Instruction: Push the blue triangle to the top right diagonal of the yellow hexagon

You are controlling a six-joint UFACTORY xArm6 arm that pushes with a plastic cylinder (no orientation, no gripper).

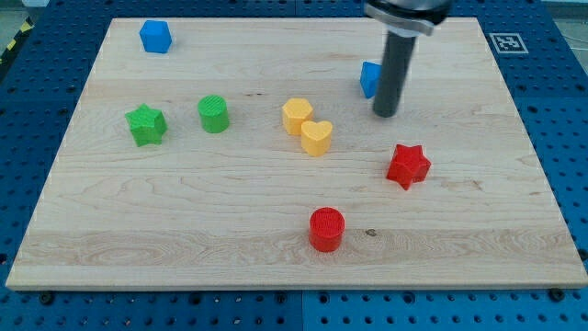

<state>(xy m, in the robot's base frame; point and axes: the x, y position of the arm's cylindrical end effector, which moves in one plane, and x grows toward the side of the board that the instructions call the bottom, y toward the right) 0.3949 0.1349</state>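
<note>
The blue triangle [369, 79] lies right of the board's centre near the top, partly hidden behind my rod. My tip [386, 114] rests on the board just right of and below it, touching or nearly touching its right side. The yellow hexagon [297, 116] sits left of and below the triangle, at the board's middle. A yellow heart [317, 137] touches the hexagon's lower right side.
A blue block [155, 37] sits at the top left. A green star [146, 125] and a green cylinder [213, 114] stand at the left. A red star [408, 165] lies below my tip, a red cylinder [326, 229] near the bottom centre.
</note>
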